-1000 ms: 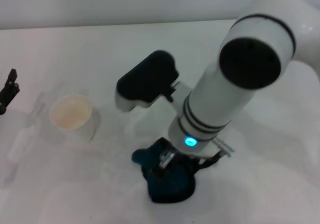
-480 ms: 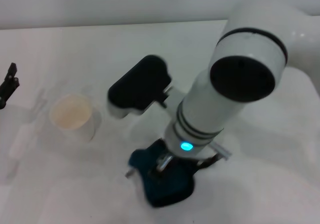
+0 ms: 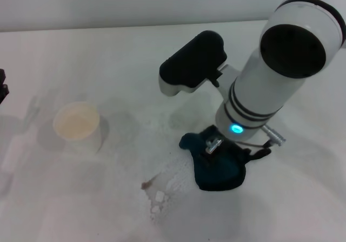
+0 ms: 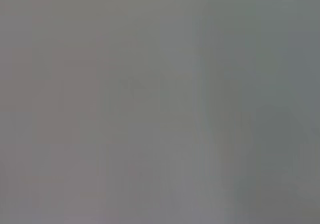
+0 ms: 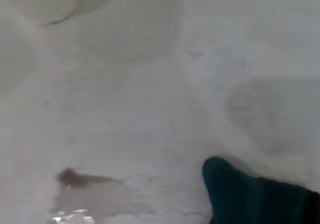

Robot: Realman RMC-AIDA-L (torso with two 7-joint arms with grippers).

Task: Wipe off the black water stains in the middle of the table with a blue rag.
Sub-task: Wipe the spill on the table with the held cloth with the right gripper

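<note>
The blue rag (image 3: 218,169) lies bunched on the white table (image 3: 108,52), right of the middle. My right gripper (image 3: 215,151) presses down on it from above, shut on the rag, with its fingers mostly hidden under the wrist. Left of the rag is a pale wet smear with a small brown-black stain (image 3: 146,185) at its left end. The right wrist view shows the rag's corner (image 5: 250,194) and the stain (image 5: 72,176) with wet streaks beside it. Only a dark tip of my left gripper (image 3: 2,90) shows at the far left edge.
A white paper cup (image 3: 79,125) stands on the left part of the table, well left of the smear. Its base also shows in the right wrist view (image 5: 50,6). The table's far edge meets a pale wall. The left wrist view is a blank grey.
My right arm has swept the rag to the right, uncovering the wet smear and the brown spot. My left gripper has drawn further out past the left edge.
</note>
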